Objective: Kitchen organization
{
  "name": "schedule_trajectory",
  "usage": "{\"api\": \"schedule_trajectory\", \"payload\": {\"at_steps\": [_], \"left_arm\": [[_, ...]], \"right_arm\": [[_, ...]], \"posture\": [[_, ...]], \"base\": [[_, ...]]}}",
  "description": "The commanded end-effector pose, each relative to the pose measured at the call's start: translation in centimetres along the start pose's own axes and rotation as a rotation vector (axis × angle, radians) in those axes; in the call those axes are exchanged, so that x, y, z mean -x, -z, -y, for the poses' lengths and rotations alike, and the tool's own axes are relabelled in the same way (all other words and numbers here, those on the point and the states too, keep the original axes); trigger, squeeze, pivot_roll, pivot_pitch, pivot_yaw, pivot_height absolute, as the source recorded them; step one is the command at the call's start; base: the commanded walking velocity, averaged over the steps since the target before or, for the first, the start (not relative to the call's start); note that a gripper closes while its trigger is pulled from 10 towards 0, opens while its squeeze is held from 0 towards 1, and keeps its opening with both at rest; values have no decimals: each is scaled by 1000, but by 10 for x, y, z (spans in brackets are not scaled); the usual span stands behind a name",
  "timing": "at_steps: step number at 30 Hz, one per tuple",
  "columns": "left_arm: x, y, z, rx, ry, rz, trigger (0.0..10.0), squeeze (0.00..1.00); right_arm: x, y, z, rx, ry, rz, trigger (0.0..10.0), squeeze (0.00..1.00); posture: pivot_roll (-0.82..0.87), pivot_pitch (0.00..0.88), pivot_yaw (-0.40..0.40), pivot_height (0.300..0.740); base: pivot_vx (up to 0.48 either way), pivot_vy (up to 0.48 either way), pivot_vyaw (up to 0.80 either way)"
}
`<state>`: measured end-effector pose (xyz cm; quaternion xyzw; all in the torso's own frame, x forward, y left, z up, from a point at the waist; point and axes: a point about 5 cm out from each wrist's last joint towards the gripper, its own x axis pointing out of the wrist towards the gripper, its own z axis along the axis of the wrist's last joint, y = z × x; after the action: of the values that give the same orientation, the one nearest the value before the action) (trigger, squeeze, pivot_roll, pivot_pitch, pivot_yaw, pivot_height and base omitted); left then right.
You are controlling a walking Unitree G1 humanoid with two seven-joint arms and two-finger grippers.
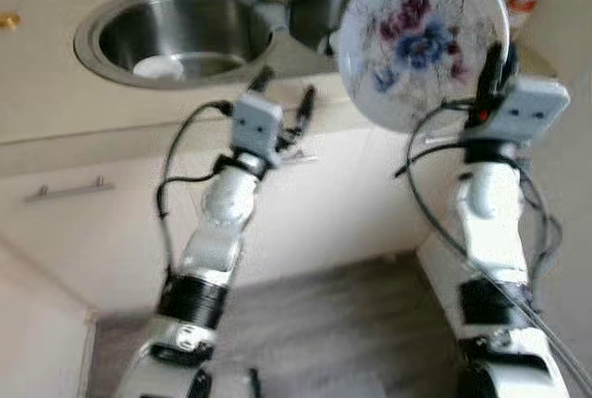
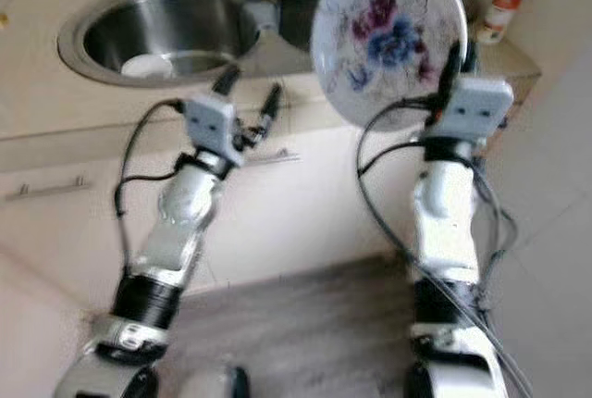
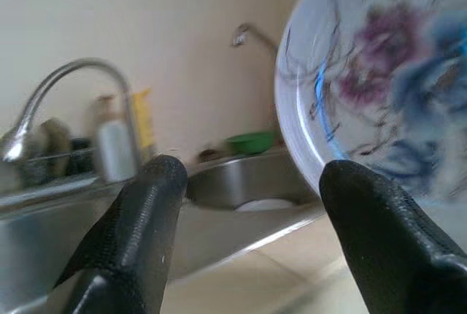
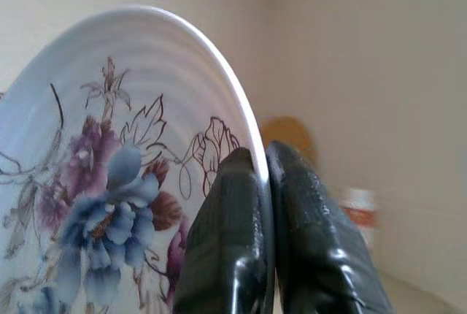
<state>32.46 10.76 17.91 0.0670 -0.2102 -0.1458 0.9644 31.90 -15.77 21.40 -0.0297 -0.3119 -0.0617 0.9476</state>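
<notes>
One round white plate with blue-purple flower print [image 1: 421,37], rim pinched in right tool [image 1: 497,65]. Two round steel sink basins [image 1: 176,32], beyond left tool [image 1: 282,93]. One white bowl [image 1: 158,67] in nearer basin. One green bowl [image 3: 250,142]. One white bottle with orange label [image 2: 498,7] on worktop [image 1: 55,111]. Two curved metal taps [image 3: 58,87].

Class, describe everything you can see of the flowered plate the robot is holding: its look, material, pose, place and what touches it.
The plate is round, white and glossy, ceramic by its look, with faint ridges and a painted spray of blue and purple flowers with thin dark stems. It stands almost on edge, its face towards the camera, lifted above the counter edge in front of the sink. The right gripper pinches its rim, one finger on each face. The left gripper is open beside it, not touching.
</notes>
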Motion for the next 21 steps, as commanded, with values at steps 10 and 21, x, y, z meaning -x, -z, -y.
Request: {"api": "schedule_trajectory", "payload": {"at_steps": [10, 21], "left_arm": [[-4, -5, 13, 18, 36, 25, 10000, 0], [-3, -5, 14, 20, 38, 24, 10000, 0]], "right_arm": [[-7, -9, 13, 38, 30, 47, 10000, 0], [-6, -2, 10, 71, -4, -3, 10000, 0]], "posture": [[26, 0, -84, 740], [28, 0, -84, 740]], "base": [[456, 0, 0], [451, 0, 436]]}}
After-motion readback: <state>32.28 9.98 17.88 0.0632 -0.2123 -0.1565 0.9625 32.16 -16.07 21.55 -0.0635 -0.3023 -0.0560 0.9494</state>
